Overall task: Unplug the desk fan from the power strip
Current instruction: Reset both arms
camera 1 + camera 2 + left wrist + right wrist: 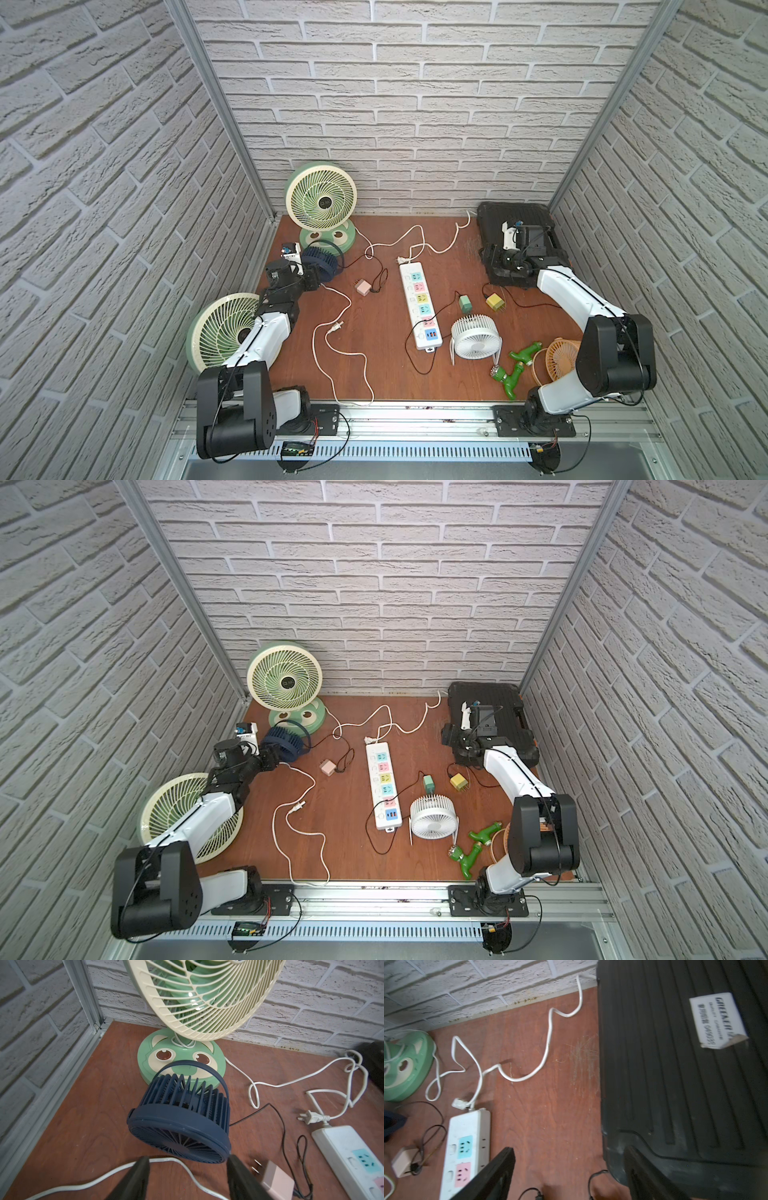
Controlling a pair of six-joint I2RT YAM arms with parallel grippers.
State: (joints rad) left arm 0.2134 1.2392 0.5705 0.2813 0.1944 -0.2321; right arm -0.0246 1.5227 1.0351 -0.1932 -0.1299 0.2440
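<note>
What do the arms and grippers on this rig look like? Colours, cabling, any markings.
Both sides match. The left arm and right arm have white link shells between boxy black joint housings, with a thin black cable running along each. The left gripper and right gripper carry flat, matte black jaws. No markings are readable on either.

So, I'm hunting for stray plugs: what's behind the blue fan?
The green fan's base stands right behind the blue fan, a white cord leaving it. The blue fan hides the base's near edge, so no telling what's there.
</note>
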